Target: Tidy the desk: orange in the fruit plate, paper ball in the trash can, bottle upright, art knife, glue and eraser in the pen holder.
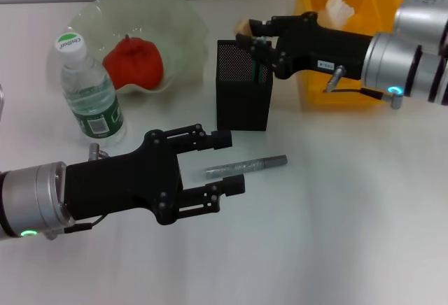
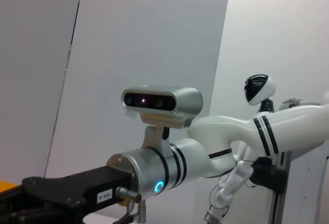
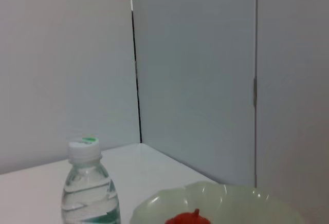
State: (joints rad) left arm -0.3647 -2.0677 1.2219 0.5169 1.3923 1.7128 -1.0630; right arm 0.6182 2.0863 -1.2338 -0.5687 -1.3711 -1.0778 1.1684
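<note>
I am looking down on a pale, glossy white surface (image 1: 336, 235) with grey wall panels behind it; both wrist views show plain grey panels with a dark vertical seam, and the left wrist view also catches a white robot arm (image 2: 288, 126) with a silver camera (image 2: 162, 100) mounted on it. My left claw (image 1: 227, 161) hangs well above the near part of the surface, fingers spread wide and holding nothing, with the silver knife (image 1: 246, 166) lying flat just beyond its fingertips. My right claw (image 1: 255, 43) reaches in from the right to the top rim of the black mesh holder (image 1: 243, 98); something tan shows at its tip, with the fingers clamped on it. The holder stands upright in the middle of the surface, with green showing inside it. Behind it on the right is a yellow bin (image 1: 350, 39) with crumpled white paper (image 1: 341, 8) in it. At far left the pale green plate (image 1: 178, 22) holds the orange (image 1: 133, 61), and the bottle (image 1: 87, 88) stands upright just beside the plate, white cap on; the right wrist view shows the bottle and plate against the room's corner.
</note>
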